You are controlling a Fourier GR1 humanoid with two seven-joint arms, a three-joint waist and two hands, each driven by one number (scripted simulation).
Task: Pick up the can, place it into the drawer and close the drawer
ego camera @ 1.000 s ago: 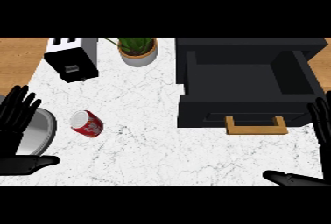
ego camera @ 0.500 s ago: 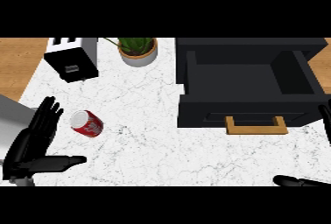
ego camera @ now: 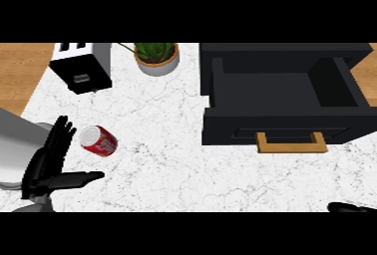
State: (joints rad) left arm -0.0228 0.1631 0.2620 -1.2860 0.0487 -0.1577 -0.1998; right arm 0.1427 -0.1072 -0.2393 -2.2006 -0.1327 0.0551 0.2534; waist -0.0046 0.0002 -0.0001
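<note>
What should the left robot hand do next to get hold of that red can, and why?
Probably shift the left robot hand slightly to its right, then curl it round the red can. The hand is open with straight fingers, right beside the can but apparently not yet round it. The can stands upright on the counter, and the drawer already stands open.

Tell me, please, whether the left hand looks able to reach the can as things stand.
Probably yes: the left hand is open just beside the can, fingers straight, and nothing stands on the counter between them.
</note>
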